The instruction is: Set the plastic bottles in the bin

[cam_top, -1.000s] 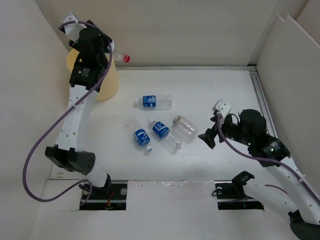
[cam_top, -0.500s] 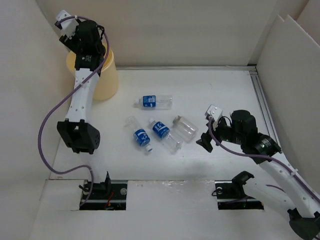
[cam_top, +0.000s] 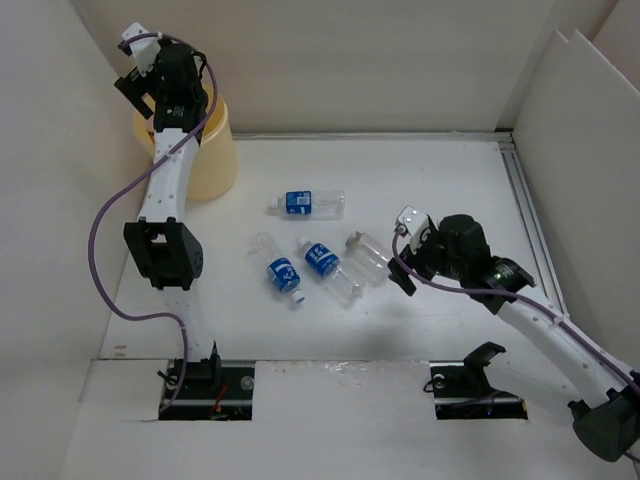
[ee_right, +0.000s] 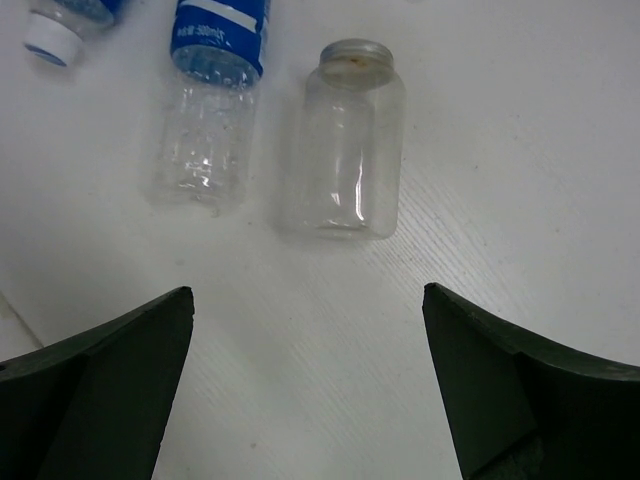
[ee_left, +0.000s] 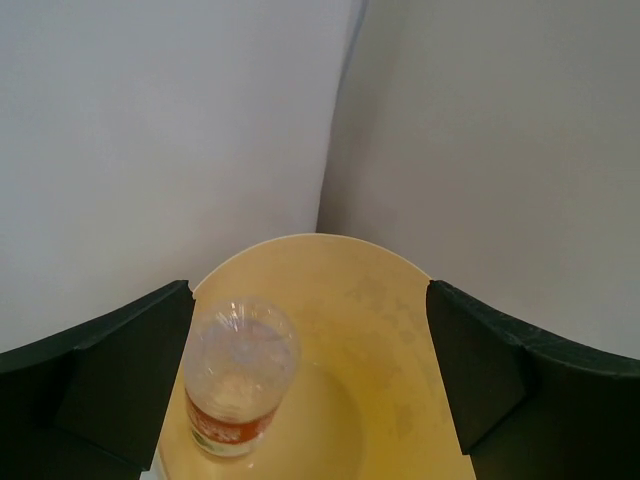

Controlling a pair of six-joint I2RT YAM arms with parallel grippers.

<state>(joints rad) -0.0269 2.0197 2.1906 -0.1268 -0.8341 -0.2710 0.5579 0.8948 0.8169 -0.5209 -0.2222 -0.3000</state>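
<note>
My left fingers [ee_left: 100,385] gape empty over the bin [ee_left: 400,330], red-labelled bottle [ee_left: 240,375] inside. My right fingers [ee_right: 90,390], equally wide, face the unlabelled bottle [ee_right: 345,150] (lying on the tabletop [ee_right: 520,150]); an off-centre pinch could roll it away.

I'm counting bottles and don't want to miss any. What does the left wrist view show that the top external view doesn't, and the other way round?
Only the left wrist view: a clear plastic bottle with a red label, seen end-on inside the pale yellow round plastic bin, below the wide-open left fingers.
Only the top external view: three blue-labelled clear plastic bottles and one unlabelled clear plastic bottle lying on the white table, plus the right arm.
Both: the bin, though from above the left arm covers much of its opening.
</note>
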